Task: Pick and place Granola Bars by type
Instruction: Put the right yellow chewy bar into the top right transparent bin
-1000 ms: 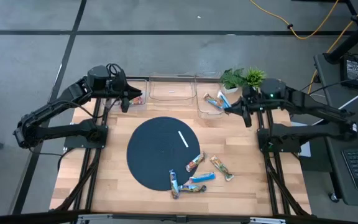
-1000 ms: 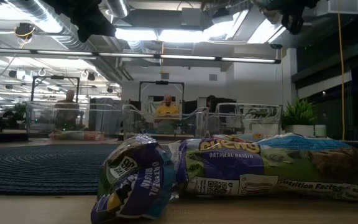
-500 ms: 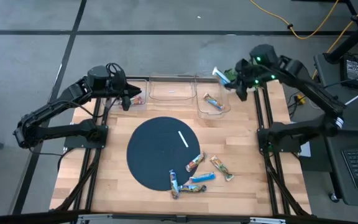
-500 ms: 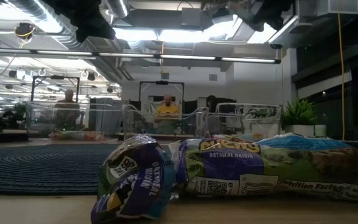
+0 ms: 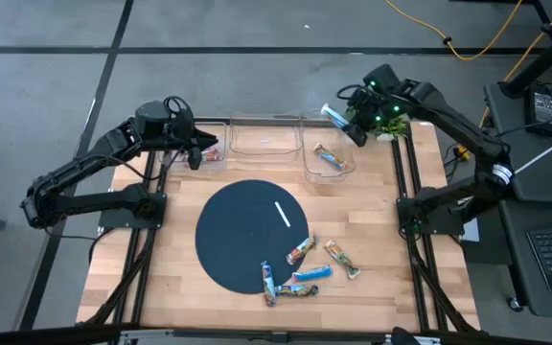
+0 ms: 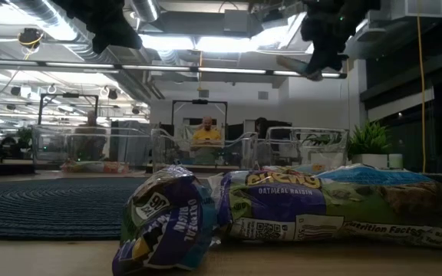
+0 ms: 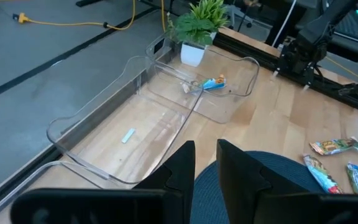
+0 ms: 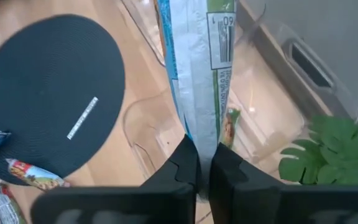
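Held bar (image 8: 199, 56), blue-and-white wrapper, is pinched between the right gripper (image 5: 356, 123) fingers, up in the air over the far edge of the right clear bin (image 5: 329, 158). Since a second ago the right arm has moved down a little from beside the plant (image 7: 199, 20) and swung back toward the far edge; the bar came with it. One bar (image 5: 330, 156) lies in the right bin, one red bar (image 5: 209, 151) in the left bin (image 5: 209, 144). Five bars (image 5: 305, 273) remain loose at the near right of the dark round mat (image 5: 250, 233), unchanged. Left gripper (image 5: 194, 153) hangs over the left bin, same spot as before, fingers narrow, holding nothing. Middle bin (image 5: 264, 139) holds only a small white scrap. White strip (image 5: 283, 215) lies on the mat. Wooden table (image 5: 381, 240); office room behind, a person in yellow (image 6: 206, 135) seated far off.
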Controlling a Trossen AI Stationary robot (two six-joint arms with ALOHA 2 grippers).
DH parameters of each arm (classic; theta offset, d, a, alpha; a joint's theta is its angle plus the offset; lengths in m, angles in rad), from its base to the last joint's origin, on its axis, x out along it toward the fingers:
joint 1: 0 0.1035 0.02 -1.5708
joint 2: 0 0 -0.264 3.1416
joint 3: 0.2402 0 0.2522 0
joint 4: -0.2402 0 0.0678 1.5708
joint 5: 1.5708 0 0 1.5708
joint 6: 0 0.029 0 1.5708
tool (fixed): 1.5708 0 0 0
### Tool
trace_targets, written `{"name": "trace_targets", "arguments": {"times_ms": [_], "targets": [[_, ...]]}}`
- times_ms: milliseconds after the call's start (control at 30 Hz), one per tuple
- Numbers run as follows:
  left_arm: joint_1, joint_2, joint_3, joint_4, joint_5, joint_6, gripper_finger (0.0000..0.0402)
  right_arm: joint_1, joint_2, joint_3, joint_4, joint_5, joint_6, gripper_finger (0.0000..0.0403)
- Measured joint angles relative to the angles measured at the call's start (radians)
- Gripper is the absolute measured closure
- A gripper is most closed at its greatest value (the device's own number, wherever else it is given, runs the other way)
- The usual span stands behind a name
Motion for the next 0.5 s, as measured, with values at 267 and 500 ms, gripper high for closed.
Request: {"name": "trace_targets", "arguments": {"times_ms": [267,500], "targets": [[0.000,0.000,0.000,0.000,-0.024,0.000,0.0341,0.000,0.032,-0.063,0.068,-0.003,-0.015,0.0386],[0.000,0.000,0.000,0.000,-0.025,0.001,0.0341,0.000,0.097,-0.200,0.170,-0.003,0.007,0.0382]]}}
